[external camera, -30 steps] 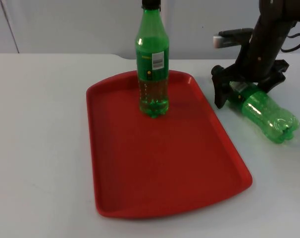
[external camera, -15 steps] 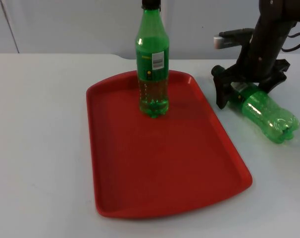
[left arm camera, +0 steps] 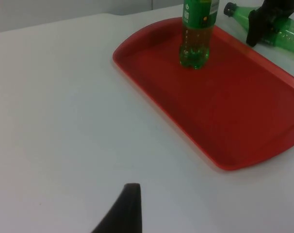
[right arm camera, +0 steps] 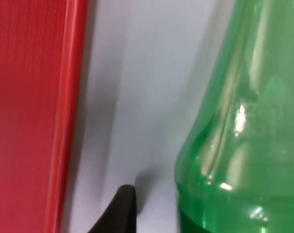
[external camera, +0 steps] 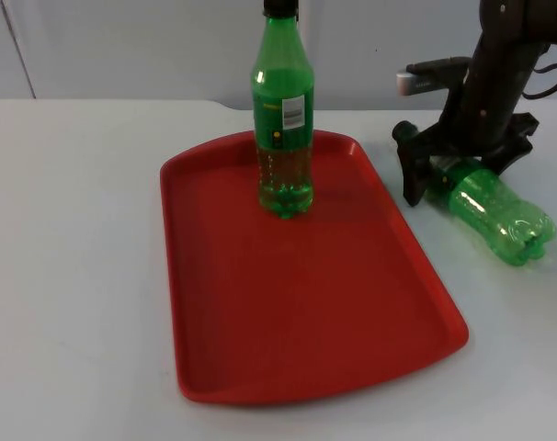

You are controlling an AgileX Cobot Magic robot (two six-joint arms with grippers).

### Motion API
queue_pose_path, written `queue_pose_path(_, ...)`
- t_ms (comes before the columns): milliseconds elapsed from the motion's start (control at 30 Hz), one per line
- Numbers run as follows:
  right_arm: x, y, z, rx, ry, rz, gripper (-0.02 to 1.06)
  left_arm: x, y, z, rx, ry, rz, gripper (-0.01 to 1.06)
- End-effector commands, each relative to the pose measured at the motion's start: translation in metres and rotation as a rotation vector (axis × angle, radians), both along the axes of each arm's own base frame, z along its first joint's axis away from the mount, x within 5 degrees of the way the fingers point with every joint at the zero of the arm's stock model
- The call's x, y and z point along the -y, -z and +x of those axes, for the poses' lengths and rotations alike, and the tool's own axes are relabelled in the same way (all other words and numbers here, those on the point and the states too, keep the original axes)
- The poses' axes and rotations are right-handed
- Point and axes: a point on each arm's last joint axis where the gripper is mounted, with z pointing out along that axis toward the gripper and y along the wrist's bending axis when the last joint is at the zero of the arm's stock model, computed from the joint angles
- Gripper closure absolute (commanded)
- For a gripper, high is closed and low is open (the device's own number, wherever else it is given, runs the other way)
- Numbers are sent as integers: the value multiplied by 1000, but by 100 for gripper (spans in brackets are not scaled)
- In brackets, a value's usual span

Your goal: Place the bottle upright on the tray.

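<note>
Directly beneath my right gripper (external camera: pixel 458 170), its jaws spread astride but not yet closed, a green bottle (external camera: pixel 490 209) lies on the white surface (external camera: pixel 76 276), long axis level, beside the red tray (external camera: pixel 306 303); my left gripper waits far off.

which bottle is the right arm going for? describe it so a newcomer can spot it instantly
Start at the red tray in the middle of the white table. Just off the tray's right edge, on the bare table, a green bottle lies under the right end effector, whose fingers straddle it. Unlike the other green bottle, which stands upright on the tray, this one lies on its side.
</note>
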Motion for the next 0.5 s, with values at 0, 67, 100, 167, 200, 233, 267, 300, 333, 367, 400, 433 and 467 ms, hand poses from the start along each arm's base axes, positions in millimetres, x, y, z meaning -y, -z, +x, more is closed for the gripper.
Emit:
queue_pose_path(0,-3,6,-2,-26,-3,-3,12,1,2,-1,-7,11,-6,0)
queue_pose_path(67,-3,6,-2,-26,-3,-3,28,1,2,-1,-7,11,-6,0)
queue_pose_path(100,-3,6,-2,-26,-3,-3,28,1,2,-1,-7,11,-6,0)
queue_pose_path(167,-3,6,-2,-22,1,-3,51,1,2,-1,-7,11,-6,0)
queue_pose_path(200,-3,6,-2,-17,3,-1,67,1,2,-1,-7,11,-6,0)
queue_pose_path(233,-3,6,-1,-13,3,0,83,1,2,-1,-7,11,-6,0)
queue_pose_path(267,-3,6,-1,-13,3,0,83,1,2,-1,-7,11,-6,0)
queue_pose_path(300,-3,6,0,-3,4,3,104,1,2,-1,-7,11,-6,0)
queue_pose_path(333,-3,6,0,-3,4,3,105,1,2,-1,-7,11,-6,0)
queue_pose_path(367,-3,6,-1,-14,3,0,105,1,2,-1,-7,11,-6,0)
queue_pose_path(400,-3,6,-2,-21,7,-2,105,1,2,-1,-7,11,-6,0)
queue_pose_path(433,-3,6,-2,-21,7,-2,105,1,2,-1,-7,11,-6,0)
queue_pose_path(467,-3,6,-2,-24,7,-2,105,1,2,-1,-7,11,-6,0)
